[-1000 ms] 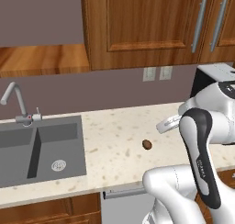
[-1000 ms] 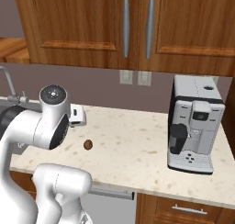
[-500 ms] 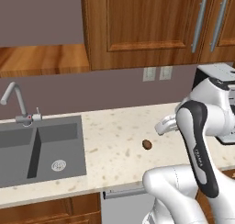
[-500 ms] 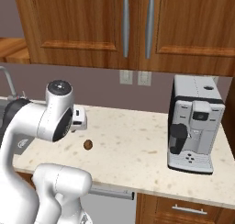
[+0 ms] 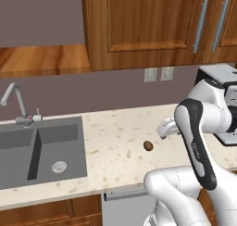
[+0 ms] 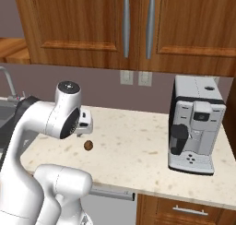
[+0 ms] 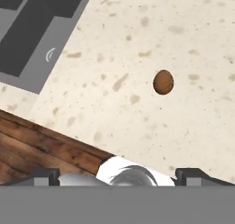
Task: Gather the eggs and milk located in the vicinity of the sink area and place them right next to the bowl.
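My jaws (image 7: 117, 172) stand fully apart and grip nothing; in the hand view their two dark tips sit at the bottom corners, and they hang above the worktop (image 7: 183, 35) without touching it. The egg (image 7: 163, 82) lies on its own on the pale speckled worktop, up and to the right of the midpoint between my tips in that view, well apart from them. From the left base view the egg (image 5: 148, 146) rests on the worktop (image 5: 120, 141) between the sink (image 5: 41, 151) and my arm, just below and left of my gripper (image 5: 166, 128), which sticks out to the left from behind my forearm. From the right base view the egg (image 6: 88, 145) sits just under my hand (image 6: 85, 125), about midway between the front and back edges of the worktop (image 6: 138, 145). The sink is a dark grey double basin with a silver faucet (image 5: 16, 104) at its back edge; in the hand view its corner (image 7: 36, 35) shows at the upper left, well away from the egg. A coffee machine (image 6: 194, 122) stands at the right end of the worktop, well apart from the egg. Wooden cabinets (image 6: 129, 26) hang above.
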